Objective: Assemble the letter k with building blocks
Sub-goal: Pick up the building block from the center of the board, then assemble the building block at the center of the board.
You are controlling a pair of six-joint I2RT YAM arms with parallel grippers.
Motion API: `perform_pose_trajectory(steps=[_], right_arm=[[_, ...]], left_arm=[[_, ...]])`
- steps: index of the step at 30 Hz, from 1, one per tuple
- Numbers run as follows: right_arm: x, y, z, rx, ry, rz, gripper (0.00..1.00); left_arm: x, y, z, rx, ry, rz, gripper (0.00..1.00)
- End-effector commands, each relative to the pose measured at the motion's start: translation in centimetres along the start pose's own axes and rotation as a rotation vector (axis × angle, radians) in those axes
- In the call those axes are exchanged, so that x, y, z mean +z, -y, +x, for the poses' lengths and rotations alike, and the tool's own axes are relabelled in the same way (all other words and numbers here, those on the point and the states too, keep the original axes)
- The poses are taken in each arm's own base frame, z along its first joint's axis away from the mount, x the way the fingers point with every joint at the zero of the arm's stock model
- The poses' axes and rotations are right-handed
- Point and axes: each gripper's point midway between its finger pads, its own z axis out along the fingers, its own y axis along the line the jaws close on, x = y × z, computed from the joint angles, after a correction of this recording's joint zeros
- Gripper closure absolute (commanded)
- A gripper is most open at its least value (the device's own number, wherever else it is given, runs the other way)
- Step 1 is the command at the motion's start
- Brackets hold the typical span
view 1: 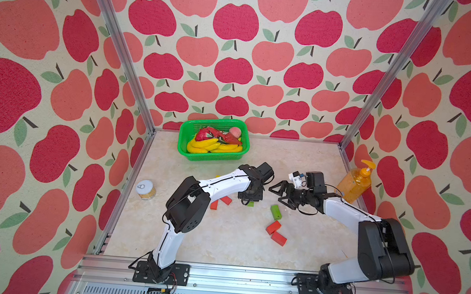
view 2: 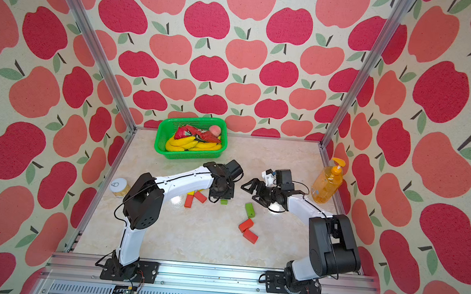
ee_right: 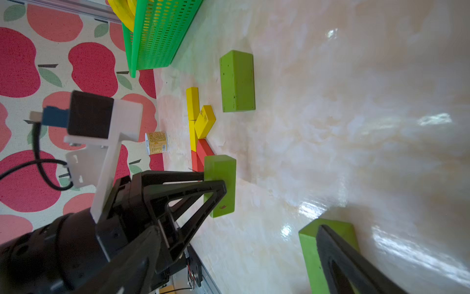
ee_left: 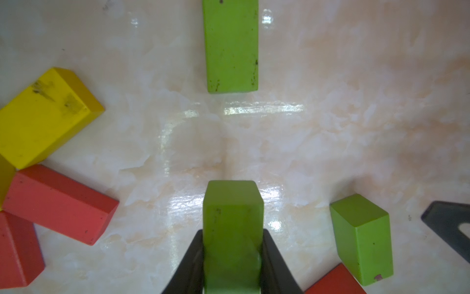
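Downward points the left claw (ee_left: pixel 232 230), clamping a level green block (ee_left: pixel 232 203).

The near left part of the surface (view 1: pixel 220 247) lies bare, so I have wide passage there. On the right side, a loose green block (view 1: pixel 275 211) and two red blocks (view 1: pixel 273 226) lie in the way. The basket (view 1: pixel 211 158) closes the back, a can (view 1: pixel 146 189) the left edge, a bottle (view 1: pixel 353 185) the right. Only a narrow gap parts my left tool (view 1: pixel 249 201) from my right tool (view 1: pixel 275 194).
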Motion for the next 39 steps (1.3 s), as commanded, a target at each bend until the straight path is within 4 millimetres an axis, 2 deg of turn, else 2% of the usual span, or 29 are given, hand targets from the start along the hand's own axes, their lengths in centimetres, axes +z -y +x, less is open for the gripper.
perform_pose_trajectory(steps=[1, 5, 8, 10, 14, 20, 30, 39], right_arm=[[-1.7, -1.8, 0.7, -0.027, 0.0, -0.028, 0.01], [-3.1, -3.3, 1.2, -0.056, 0.015, -0.072, 0.01], [-3.6, -5.1, 2.2, -0.075, -0.06, -0.137, 0.01], [-3.7, -5.6, 2.5, -0.09, -0.102, -0.145, 0.01], [-2.7, -4.2, 2.6, -0.03, -0.14, -0.114, 0.01], [-1.4, -3.4, 2.6, 0.046, -0.159, -0.167, 0.01], [-1.2, -3.2, 2.5, 0.04, -0.161, -0.159, 0.01], [-1.4, -3.5, 2.4, 0.021, -0.151, -0.167, 0.01]], left_arm=[[1.1, -0.3, -0.5, 0.007, -0.014, -0.009, 0.83], [1.9, -0.3, -1.0, -0.002, -0.019, 0.001, 0.84], [2.4, -0.1, -1.2, -0.005, -0.018, 0.007, 0.84], [2.7, 0.1, -1.4, -0.007, -0.018, 0.006, 0.84], [3.5, 0.3, -1.5, -0.014, -0.028, -0.004, 0.85], [3.6, -0.3, -2.1, -0.052, -0.001, -0.054, 0.85], [4.3, -0.4, -2.7, -0.043, -0.003, -0.091, 0.85], [4.1, -1.6, -2.4, -0.059, 0.003, -0.143, 0.85]])
